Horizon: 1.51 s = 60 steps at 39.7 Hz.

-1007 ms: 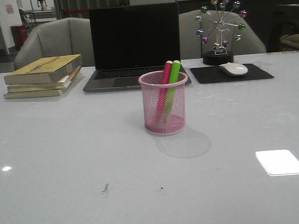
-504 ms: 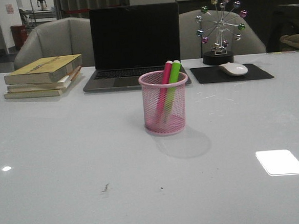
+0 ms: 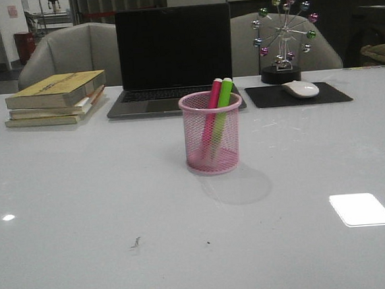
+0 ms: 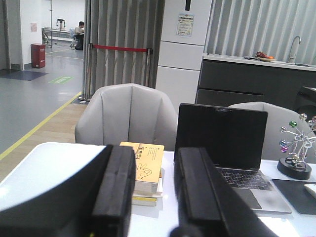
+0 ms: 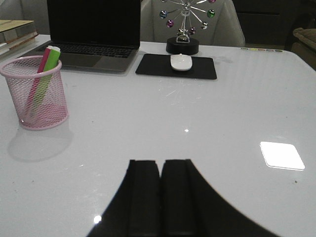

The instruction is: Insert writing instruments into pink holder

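Front view: bare white table (image 3: 85,211) in the foreground, glare patch near the right edge. At centre, pink holder (image 3: 212,133), upright, with pink marker (image 3: 213,97) and green marker (image 3: 223,97) inside, side by side, leaning toward the far right rim, tips poking above it. Behind the holder, open laptop (image 3: 173,56) with dark screen. Left of the laptop, stack of books (image 3: 56,98), yellow cover on top. Right of the laptop, black mouse pad (image 3: 298,95) carrying a white mouse (image 3: 300,88). Just behind the pad, ferris-wheel desk toy (image 3: 283,35) with coloured balls. Farthest back, two grey chairs (image 3: 74,53) against a dim room. No arm in this view.

Right wrist view: right gripper (image 5: 160,195) low over bare tabletop, black fingers pressed together, nothing between them. Holder (image 5: 35,94) well apart from it, across open table, both markers (image 5: 45,74) visible through the mesh. Beyond, laptop, mouse (image 5: 180,62) on its pad, desk toy.

Left wrist view: left gripper (image 4: 155,192) raised above the table's near corner, fingers spread with a clear gap, holding nothing. Through the gap, the books (image 4: 146,168). Further off, laptop (image 4: 222,143), a grey chair (image 4: 126,118), then a white refrigerator (image 4: 182,44) and a long hallway.
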{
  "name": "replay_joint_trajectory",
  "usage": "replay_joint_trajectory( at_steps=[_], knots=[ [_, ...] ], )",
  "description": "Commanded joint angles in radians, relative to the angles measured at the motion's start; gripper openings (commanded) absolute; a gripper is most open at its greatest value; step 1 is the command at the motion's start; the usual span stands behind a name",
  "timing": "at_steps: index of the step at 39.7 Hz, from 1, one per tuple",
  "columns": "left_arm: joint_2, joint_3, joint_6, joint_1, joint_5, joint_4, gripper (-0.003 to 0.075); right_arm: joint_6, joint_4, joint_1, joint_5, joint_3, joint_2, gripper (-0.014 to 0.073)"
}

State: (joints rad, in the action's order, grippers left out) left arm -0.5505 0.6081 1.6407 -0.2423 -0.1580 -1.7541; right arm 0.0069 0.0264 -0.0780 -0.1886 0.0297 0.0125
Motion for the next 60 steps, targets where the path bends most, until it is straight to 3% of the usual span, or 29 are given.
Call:
replay_joint_trajectory(
  at_steps=[1, 7, 11, 16, 25, 33, 39, 42, 50, 60],
  knots=[
    [-0.003, 0.028, -0.006, 0.002, 0.029, -0.007, 0.0286, -0.007, -0.006, 0.006, 0.091, 0.002, 0.015, 0.0029],
    [-0.003, 0.028, -0.006, 0.002, 0.044, 0.006, 0.0165, -0.007, -0.006, 0.006, 0.091, 0.002, 0.015, 0.0029],
    [-0.003, 0.028, -0.033, 0.002, 0.098, 0.133, 0.0093, -0.007, -0.006, 0.006, 0.091, 0.002, 0.015, 0.0029],
    [-0.003, 0.028, -0.308, 0.002, 0.109, 0.341, 0.0099, -0.007, -0.006, 0.006, 0.091, 0.002, 0.015, 0.0029],
    [-0.003, 0.028, -0.840, 0.002, 0.116, 0.853, 0.0099, -0.007, -0.006, 0.006, 0.091, 0.002, 0.015, 0.0029],
    [-0.003, 0.028, -1.092, 0.002, 0.114, 1.136, 0.0099, -0.007, -0.006, 0.006, 0.091, 0.002, 0.015, 0.0029],
    [0.011, 0.026, -1.457, 0.002, 0.106, 1.497, 0.0099, -0.007, -0.006, 0.006, 0.091, 0.002, 0.015, 0.0029],
    [0.029, 0.013, -1.578, 0.002, 0.091, 1.628, 0.0099, -0.007, -0.006, 0.006, 0.091, 0.002, 0.015, 0.0029],
    [0.128, -0.105, -1.584, 0.020, 0.008, 1.625, 0.0099, -0.007, -0.006, 0.006, 0.091, 0.002, 0.015, 0.0029],
    [0.334, -0.250, -1.584, 0.155, 0.008, 1.630, 0.0099, -0.007, -0.006, 0.006, 0.091, 0.002, 0.015, 0.0029]
  ],
)
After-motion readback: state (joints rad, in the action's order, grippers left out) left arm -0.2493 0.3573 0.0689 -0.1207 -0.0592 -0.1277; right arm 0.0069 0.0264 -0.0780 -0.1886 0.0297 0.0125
